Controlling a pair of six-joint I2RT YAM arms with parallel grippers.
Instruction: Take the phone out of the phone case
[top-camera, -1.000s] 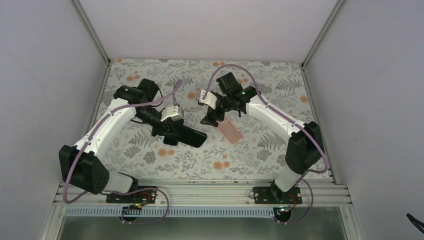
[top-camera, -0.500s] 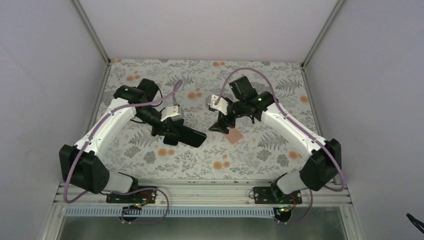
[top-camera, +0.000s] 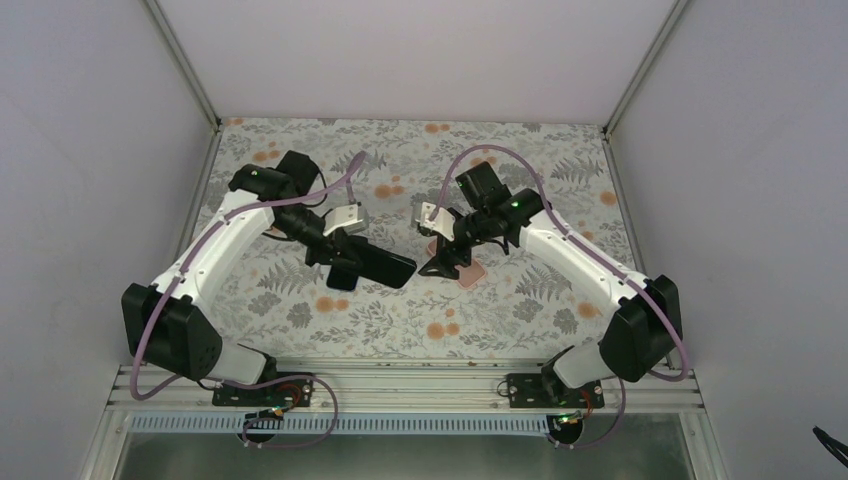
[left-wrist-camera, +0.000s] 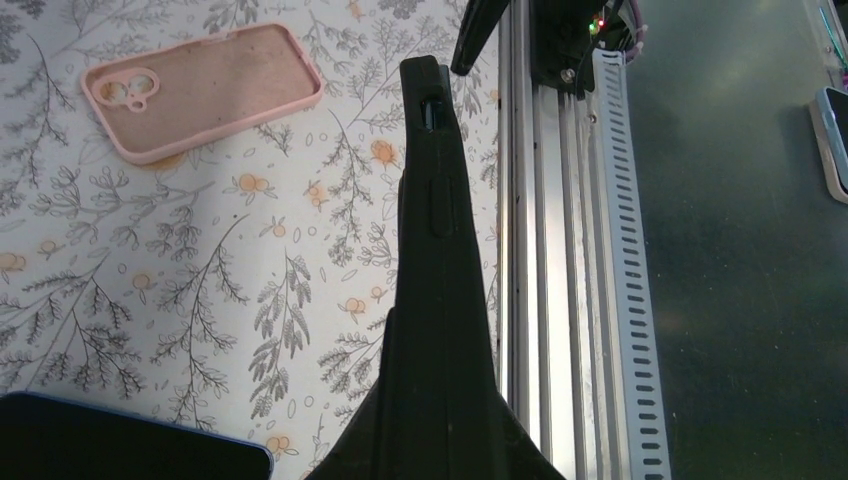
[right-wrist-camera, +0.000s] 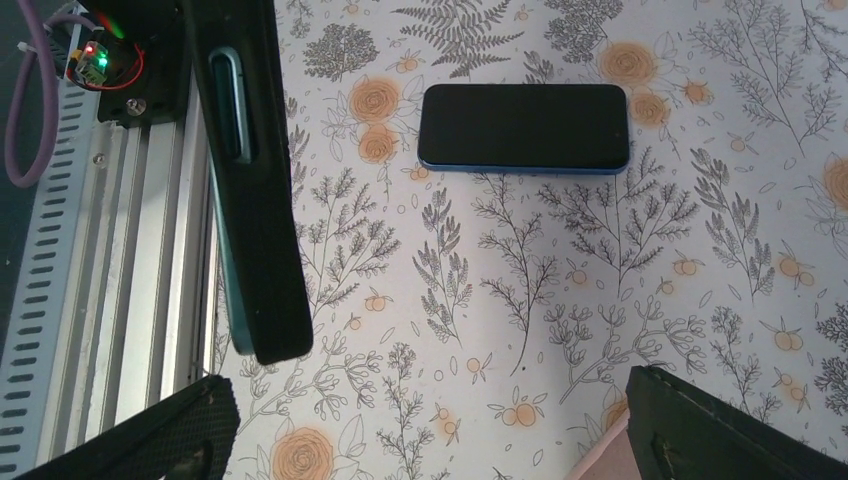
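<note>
Two items apart: phone (right-wrist-camera: 523, 127) out, phone case (left-wrist-camera: 205, 90) empty

Both lie on the floral worktop (right-wrist-camera: 560, 300), the dark phone flat, the pink phone case hollow side up. Right gripper (right-wrist-camera: 432, 390) hangs wide open over the case's corner. Left gripper (left-wrist-camera: 425, 90) is closed on another dark, flat thing.

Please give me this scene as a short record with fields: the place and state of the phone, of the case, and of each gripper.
phone: out of the case, flat on the floral table, dark face up, nothing gripping it
phone case: pink, empty, hollow side up, apart from the phone
left gripper: over one end of the phone in the top view; closed on another dark, flat thing
right gripper: open, over one end of the case
task state: phone and case are separated
</note>
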